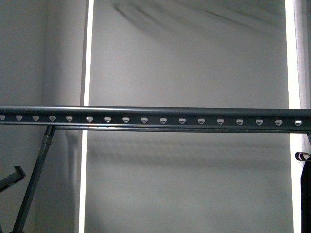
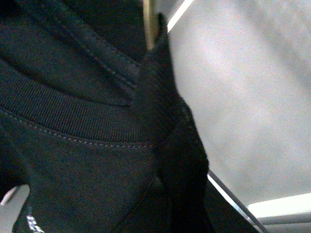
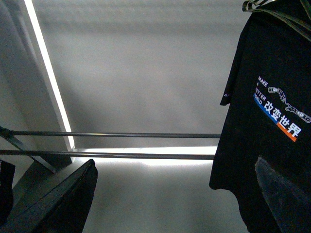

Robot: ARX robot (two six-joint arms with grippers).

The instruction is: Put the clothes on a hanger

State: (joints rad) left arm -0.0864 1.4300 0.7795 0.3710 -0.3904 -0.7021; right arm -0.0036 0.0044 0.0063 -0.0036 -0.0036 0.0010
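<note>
Left fingers: I cannot make them out in the left wrist view, so I cannot tell whether they grip anything or how wide they stand.
Shirt (image 2: pixel 87 165): black, and it fills most of the left wrist view, hard up against the camera. A ribbed, stitched collar (image 2: pixel 73 116) runs across it. A small white print shows at one corner of that view.
Hook (image 2: pixel 150 24): a flat, brass-coloured strip that rises out of the bunched collar fabric.
Shirt position: my views do not show where it stands against the rail, so I cannot tell.
Right fingers (image 3: pixel 63 204): spread wide with nothing between them, touching nothing.
Second shirt (image 3: pixel 262 121): black and short-sleeved, hanging free near one right finger. It has a coloured chest print and a small white mark on the sleeve.
Rods (image 3: pixel 121 135): two thin horizontal bars, one close under the other, beyond the right fingers.
Rail (image 1: pixel 155 114): grey, level across the whole front view, with a row of pale heart-shaped holes along its face.
Brace (image 1: pixel 34 179): grey, slanting down and outward from under the rail's left part.
Dark garment (image 1: pixel 306 199): hangs just under the rail's right end, cut off by the edge of the view. I cannot tell whether it is the second shirt.
Wall (image 1: pixel 184 58): pale grey behind the rail, with bright vertical strips.
</note>
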